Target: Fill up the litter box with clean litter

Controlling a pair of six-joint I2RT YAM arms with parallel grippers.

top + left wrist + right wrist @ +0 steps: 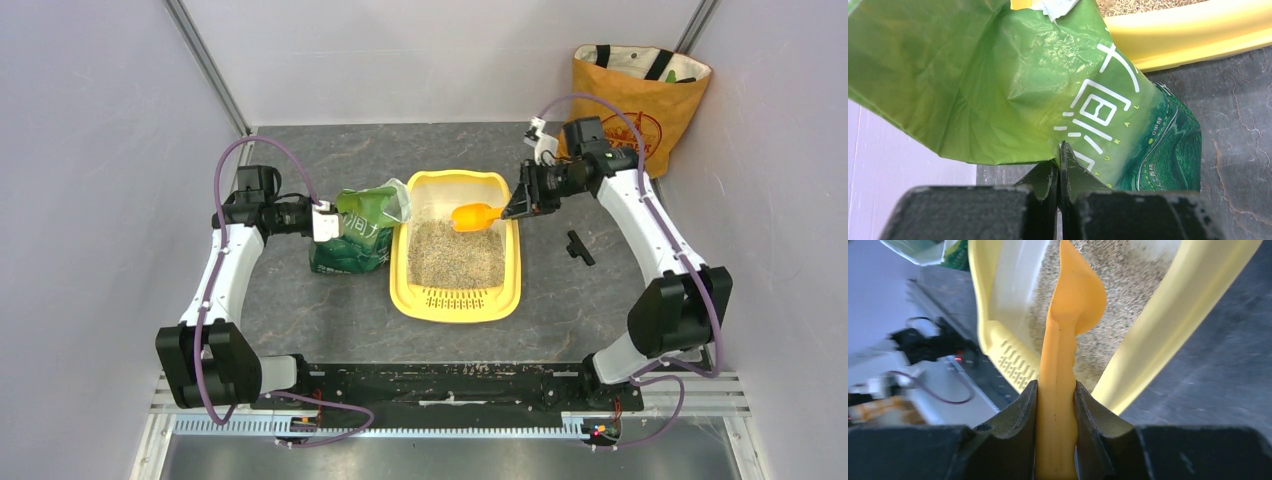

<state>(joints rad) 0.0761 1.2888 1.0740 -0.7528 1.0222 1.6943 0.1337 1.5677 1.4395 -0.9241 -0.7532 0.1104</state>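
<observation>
The left jaws are pressed together on a thin fold near the top of the green bag (1023, 85). The wrist view shows the film meeting the tips, but the pinch itself is mostly hidden behind them. The bag fills that view and is cut off at the top and left. From above it stands on the worktop (570, 300), just left of the litter box (455, 305), with its torn mouth leaning over the box's far left corner. The right jaws are clamped on the handle of the orange-yellow scoop (1068, 315), one finger on each side, and the handle's near end is out of view. The scoop's bowl reaches over the far right part of the box, above the clean litter (455, 255). We cannot tell whether it touches the granules or carries any. The litter covers the middle of the box's floor, while the far end shows pale bare plastic. The slotted grate (455, 297) lies at the near end. The right wrist view is blurred toward its edges. On the worktop right of the box lies a small black part (578, 247) that we cannot identify. An orange tote bag (640, 95) stands at the far right corner, partly behind the right arm.
</observation>
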